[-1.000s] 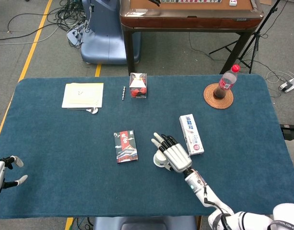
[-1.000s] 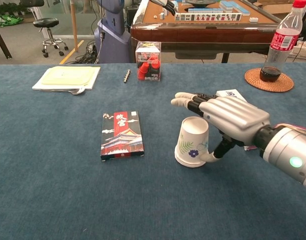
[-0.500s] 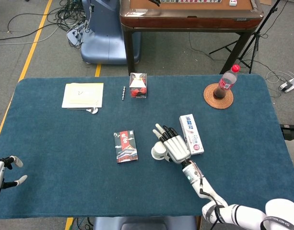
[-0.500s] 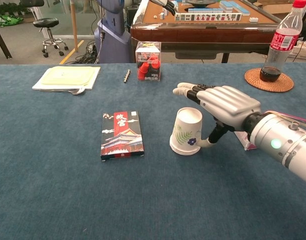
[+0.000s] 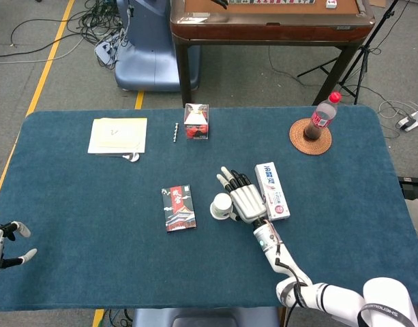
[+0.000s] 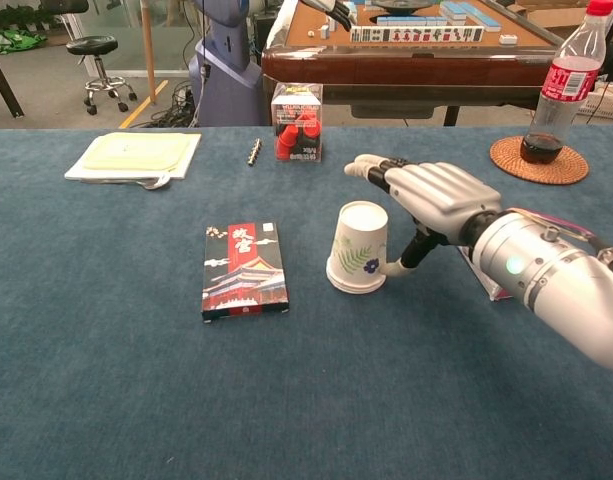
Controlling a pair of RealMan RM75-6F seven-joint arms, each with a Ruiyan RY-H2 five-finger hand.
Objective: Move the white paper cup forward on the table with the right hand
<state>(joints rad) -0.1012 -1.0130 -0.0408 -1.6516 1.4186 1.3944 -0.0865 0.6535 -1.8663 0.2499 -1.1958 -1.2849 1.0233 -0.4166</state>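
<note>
On the blue table (image 6: 106, 380), white paper cup (image 6: 358, 248) sits beside right hand's (image 6: 431, 195) thumb.

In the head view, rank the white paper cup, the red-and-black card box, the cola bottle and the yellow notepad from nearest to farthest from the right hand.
From the right hand:
1. White paper cup, touching its thumb side.
2. Red-and-black card box, further left.
3. Cola bottle, on its coaster at the far right.
4. Yellow notepad, far left.

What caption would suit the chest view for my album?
Robot's right hand nudges an upside-down white paper cup beside a card box.
</note>
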